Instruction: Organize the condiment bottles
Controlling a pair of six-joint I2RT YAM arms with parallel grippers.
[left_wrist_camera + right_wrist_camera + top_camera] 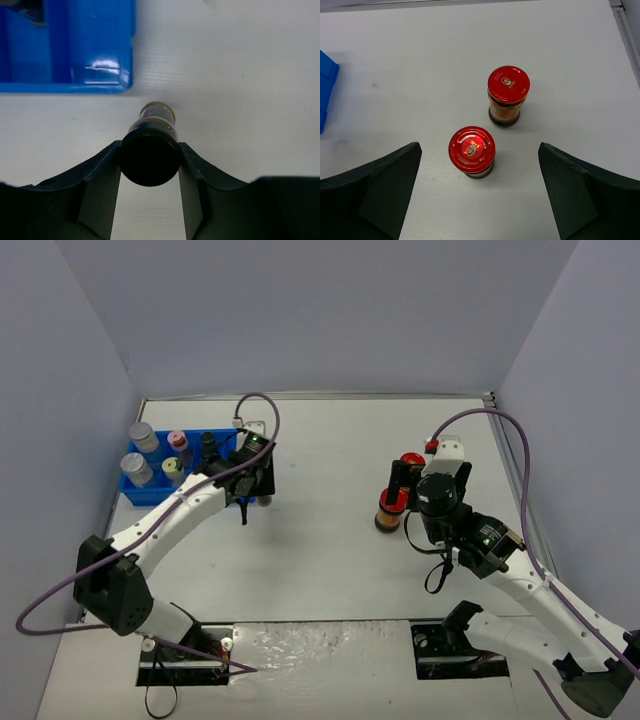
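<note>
My left gripper (150,162) is shut on the cap of a small black-capped bottle (150,150), held upright beside the blue bin's (100,65) near right corner; I cannot tell whether its base touches the table. From the top view the gripper (255,485) sits just right of the bin (130,495). The bin holds two silver-lidded jars (143,437) (137,468), a pink-capped (178,440), a yellow-green-capped (172,466) and a black-capped bottle (208,441). My right gripper (479,155) is open above two red-lidded jars (471,149) (508,84), neither one between its fingers.
The red-lidded jars stand on the table at the right (389,508) (411,461). The bin's edge shows at the left of the right wrist view (326,90). A raised rail (510,470) runs along the table's right edge.
</note>
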